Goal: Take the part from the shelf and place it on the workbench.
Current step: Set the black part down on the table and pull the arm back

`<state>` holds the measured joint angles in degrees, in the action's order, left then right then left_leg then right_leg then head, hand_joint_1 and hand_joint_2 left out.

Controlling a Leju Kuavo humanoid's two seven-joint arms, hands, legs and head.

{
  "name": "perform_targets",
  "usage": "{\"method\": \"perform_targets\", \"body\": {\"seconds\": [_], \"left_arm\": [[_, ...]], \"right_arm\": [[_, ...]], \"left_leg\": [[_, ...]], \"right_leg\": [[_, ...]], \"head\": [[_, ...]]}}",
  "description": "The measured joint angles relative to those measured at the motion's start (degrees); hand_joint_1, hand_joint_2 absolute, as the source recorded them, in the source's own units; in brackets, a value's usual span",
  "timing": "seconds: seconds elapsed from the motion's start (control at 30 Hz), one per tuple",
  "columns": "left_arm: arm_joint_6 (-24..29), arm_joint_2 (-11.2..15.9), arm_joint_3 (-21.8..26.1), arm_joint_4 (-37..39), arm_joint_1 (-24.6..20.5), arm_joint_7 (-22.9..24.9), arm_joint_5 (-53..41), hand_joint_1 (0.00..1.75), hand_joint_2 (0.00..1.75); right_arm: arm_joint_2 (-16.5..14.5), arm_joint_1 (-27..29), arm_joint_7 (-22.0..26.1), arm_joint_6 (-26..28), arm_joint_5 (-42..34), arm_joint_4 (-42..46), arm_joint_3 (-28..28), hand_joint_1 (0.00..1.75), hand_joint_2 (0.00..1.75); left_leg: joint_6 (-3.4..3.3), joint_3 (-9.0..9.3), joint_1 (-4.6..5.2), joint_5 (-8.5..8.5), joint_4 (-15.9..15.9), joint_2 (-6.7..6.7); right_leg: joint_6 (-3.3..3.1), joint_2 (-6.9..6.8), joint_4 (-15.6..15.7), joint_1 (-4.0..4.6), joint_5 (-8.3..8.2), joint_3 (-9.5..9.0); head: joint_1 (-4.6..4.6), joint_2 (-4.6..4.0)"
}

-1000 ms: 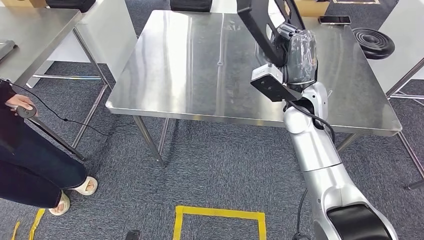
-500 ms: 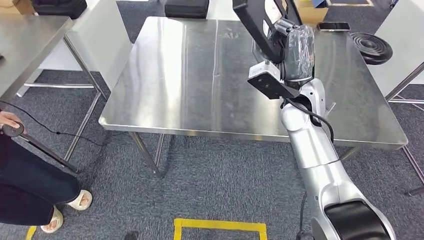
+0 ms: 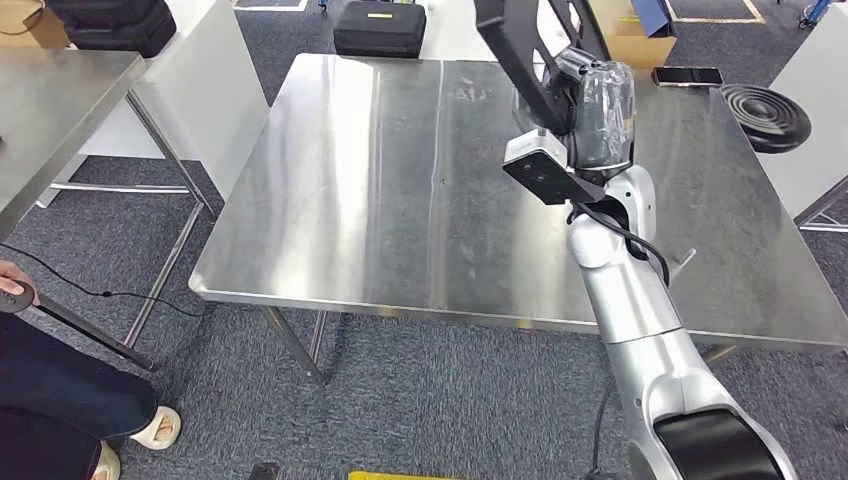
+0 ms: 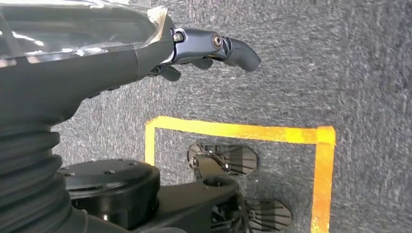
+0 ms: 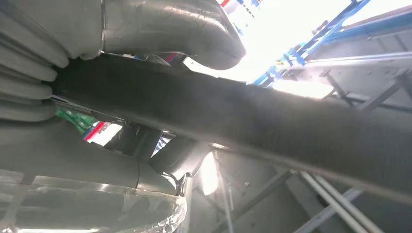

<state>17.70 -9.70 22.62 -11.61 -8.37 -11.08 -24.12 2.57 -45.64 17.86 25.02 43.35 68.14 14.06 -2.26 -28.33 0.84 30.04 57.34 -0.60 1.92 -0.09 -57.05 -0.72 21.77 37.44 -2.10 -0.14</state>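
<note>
The part (image 3: 513,48) is a long black bar, held up at a slant over the far right of the steel workbench (image 3: 380,200). My right hand (image 3: 600,108), wrapped in clear plastic, grips it well above the tabletop. In the right wrist view the black part (image 5: 291,126) crosses the picture with the grey thumb (image 5: 184,24) laid over it. My left hand (image 4: 97,63) hangs over the carpet with its dark fingers (image 4: 228,46) stretched out and nothing in them.
A phone (image 3: 686,75) lies at the workbench's far right edge, beside a black ribbed disc (image 3: 765,103). A black case (image 3: 380,28) sits beyond. Another steel table (image 3: 50,110) stands at the left, a person (image 3: 50,400) at lower left. Yellow tape (image 4: 233,131) marks the carpet.
The camera has moved forward: the workbench sits lower and larger in the picture and the person has slid toward the left edge. My right hand keeps its hold on the part.
</note>
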Motion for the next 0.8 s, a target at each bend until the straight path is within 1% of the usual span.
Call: {"method": "perform_targets", "body": {"seconds": [0.03,0.07,0.1,0.13,0.17,0.2,0.23,0.27,0.3,0.33,0.37,0.4,0.43,0.47,0.5,0.53,0.57,0.6,0.63,0.67,0.7,0.73,0.77,0.8], "left_arm": [[0.01,-0.02,-0.01,-0.01,-0.06,0.0,-0.01,0.0,1.75],[0.01,-0.03,-0.01,-0.02,-0.12,0.01,-0.03,0.0,1.75],[0.02,-0.04,-0.01,-0.02,-0.16,0.01,-0.04,0.0,1.75],[0.02,-0.06,-0.01,-0.02,-0.17,0.03,-0.06,0.0,1.75],[0.02,-0.06,-0.01,-0.02,-0.14,0.05,-0.08,0.0,1.75],[0.02,-0.05,-0.01,-0.02,-0.11,0.07,-0.08,0.0,1.75],[0.04,-0.05,0.0,-0.01,-0.07,0.09,-0.1,0.0,1.75],[0.08,-0.04,0.0,-0.01,-0.06,0.1,-0.14,0.0,1.75],[0.11,-0.02,0.0,-0.01,-0.06,0.1,-0.18,0.0,1.75],[0.15,0.02,0.01,0.01,-0.02,0.1,-0.23,0.0,1.75],[0.17,0.09,0.02,0.01,0.02,0.1,-0.27,0.0,1.75],[0.17,0.16,0.04,0.02,0.1,0.1,-0.31,0.0,1.75],[0.18,0.22,0.07,0.02,0.17,0.1,-0.35,0.0,1.75],[0.18,0.26,0.09,0.02,0.19,0.08,-0.4,0.0,1.75],[0.18,0.25,0.11,0.01,0.17,0.06,-0.45,0.0,1.75],[0.17,0.22,0.14,0.0,0.12,0.03,-0.51,0.0,1.75],[0.14,0.19,0.16,-0.01,0.03,-0.01,-0.58,0.0,1.75],[0.07,0.15,0.18,-0.02,-0.05,-0.02,-0.63,0.0,1.75],[-0.02,0.09,0.19,-0.02,-0.13,-0.03,-0.67,0.0,1.75],[-0.1,0.05,0.2,-0.02,-0.19,-0.03,-0.68,0.0,1.75],[-0.16,0.02,0.21,-0.02,-0.21,-0.03,-0.68,0.0,1.75],[-0.18,-0.01,0.22,-0.02,-0.2,-0.03,-0.68,0.0,1.75],[-0.21,-0.01,0.24,-0.02,-0.2,-0.05,-0.68,0.0,1.75],[-0.25,-0.02,0.25,-0.02,-0.2,-0.1,-0.68,0.0,1.75]], "right_arm": [[-0.01,-0.17,0.0,0.01,0.0,0.03,-0.02,1.75,1.75],[-0.06,-0.29,0.01,0.03,0.01,0.05,-0.03,1.75,1.75],[-0.14,-0.37,0.01,0.03,0.03,0.08,-0.02,1.75,1.75],[-0.21,-0.39,0.02,0.04,0.04,0.09,-0.01,1.75,1.75],[-0.26,-0.32,0.02,0.04,0.05,0.09,0.02,1.75,1.75],[-0.29,-0.21,0.02,0.03,0.05,0.08,0.03,1.75,1.75],[-0.32,-0.11,0.01,0.03,0.05,0.08,0.04,1.75,1.75],[-0.34,-0.07,0.01,0.03,0.06,0.08,0.04,1.75,1.75],[-0.36,-0.05,0.0,0.04,0.07,0.08,0.04,1.75,1.75],[-0.38,-0.01,-0.01,0.05,0.08,0.06,0.04,1.75,1.75],[-0.41,0.08,-0.01,0.08,0.1,0.01,0.04,1.75,1.75],[-0.44,0.17,-0.02,0.13,0.16,-0.05,0.04,1.75,1.75],[-0.48,0.3,-0.07,0.17,0.24,-0.11,0.05,1.75,1.75],[-0.51,0.37,-0.12,0.24,0.32,-0.14,0.06,1.75,1.75],[-0.5,0.39,-0.19,0.28,0.39,-0.07,0.04,1.75,1.75],[-0.44,0.38,-0.25,0.32,0.44,0.02,0.01,1.75,1.75],[-0.37,0.28,-0.27,0.35,0.48,0.1,-0.03,1.75,1.75],[-0.27,0.23,-0.28,0.37,0.51,0.17,-0.06,1.75,1.75],[-0.15,0.25,-0.3,0.39,0.57,0.18,-0.08,1.75,1.75],[-0.04,0.41,-0.33,0.39,0.7,0.16,-0.08,1.75,1.75],[0.09,0.7,-0.37,0.4,0.85,0.15,-0.08,1.75,1.75],[0.22,1.02,-0.4,0.4,0.99,0.14,-0.08,1.75,1.75],[0.3,1.26,-0.43,0.41,1.15,0.14,-0.08,1.75,1.75],[0.34,1.37,-0.43,0.46,1.27,0.14,-0.07,1.75,1.75]], "left_leg": [[0.24,-0.83,-0.08,-0.18,1.65,0.1],[0.55,-2.51,-0.22,-0.23,4.43,0.18],[0.9,-4.95,-0.4,0.1,8.14,0.24],[1.27,-7.92,-0.57,1.25,12.23,0.28],[1.54,-10.69,-0.72,3.0,15.25,0.33],[1.71,-12.77,-0.82,4.61,16.87,0.36],[1.72,-14.04,-0.86,5.25,16.61,0.39],[1.6,-14.31,-0.87,4.29,14.57,0.4],[1.35,-13.86,-0.85,1.79,11.22,0.4],[0.9,-13.06,-0.72,-2.35,6.81,0.4],[0.45,-12.37,-0.53,-5.78,3.4,0.31],[0.04,-11.7,-0.3,-8.44,1.04,0.21],[-0.31,-11.37,-0.04,-9.98,-0.12,0.12],[-0.49,-11.24,0.13,-9.86,-0.05,0.04],[-0.65,-10.87,0.04,-9.97,-0.31,0.06],[-0.85,-10.61,-0.04,-9.97,-0.68,0.09],[-1.11,-10.23,-0.19,-9.89,-1.08,0.11],[-1.37,-9.82,-0.33,-9.77,-1.45,0.13],[-1.62,-9.59,-0.28,-9.56,-1.54,0.11],[-1.82,-9.43,-0.28,-9.33,-1.52,0.08],[-1.89,-9.3,-0.28,-9.12,-1.48,0.0],[-1.89,-9.15,-0.29,-8.88,-1.39,-0.12],[-1.81,-8.98,-0.31,-8.62,-1.25,-0.24],[-1.63,-8.75,-0.36,-8.31,-1.03,-0.36]], "right_leg": [[-0.56,0.12,0.07,-0.19,0.26,-0.56],[-0.98,0.23,0.13,-0.35,0.62,-1.24],[-1.3,0.3,0.2,-0.39,1.12,-1.84],[-1.53,0.37,0.22,-0.38,1.74,-2.51],[-1.54,0.43,0.22,-0.37,2.42,-3.21],[-1.51,0.48,0.22,-0.36,3.04,-3.92],[-1.46,0.53,0.22,-0.36,3.73,-4.78],[-1.39,0.57,0.22,-0.36,4.39,-5.65],[-1.3,0.61,0.24,-0.36,5.01,-6.49],[-1.17,0.66,0.28,-0.38,5.68,-7.18],[-0.92,0.79,0.29,-0.28,6.26,-7.81],[-0.61,0.93,0.28,-0.19,6.77,-8.16],[-0.23,1.06,0.32,-0.12,7.18,-8.33],[0.12,1.17,0.43,-0.03,7.44,-8.54],[0.42,1.13,0.5,-0.03,7.78,-8.44],[0.62,1.01,0.22,-0.01,8.17,-8.29],[0.64,0.88,-1.17,0.02,8.91,-7.54],[0.59,0.75,-3.92,0.06,10.0,-6.02],[0.46,0.69,-7.72,0.05,11.16,-3.85],[0.41,0.69,-11.9,0.05,12.23,-1.2],[0.57,0.69,-15.04,0.02,12.68,1.09],[0.98,0.67,-16.19,-0.03,12.25,2.5],[1.58,0.65,-15.05,-0.11,10.89,2.77],[2.28,0.59,-11.46,-0.21,8.69,1.72]], "head": [[0.01,0.0],[-0.04,0.0],[-0.04,0.01],[-0.07,0.01],[-0.06,0.01],[-0.07,0.01],[-0.06,0.01],[-0.07,0.01],[-0.08,0.01],[-0.07,0.01],[-0.03,0.01],[0.04,0.0],[0.06,0.0],[0.1,0.0],[0.1,0.0],[0.12,0.01],[0.23,0.01],[0.33,0.0],[0.44,0.0],[0.5,0.0],[0.53,0.0],[0.54,0.01],[0.56,0.01],[0.58,0.01]]}}
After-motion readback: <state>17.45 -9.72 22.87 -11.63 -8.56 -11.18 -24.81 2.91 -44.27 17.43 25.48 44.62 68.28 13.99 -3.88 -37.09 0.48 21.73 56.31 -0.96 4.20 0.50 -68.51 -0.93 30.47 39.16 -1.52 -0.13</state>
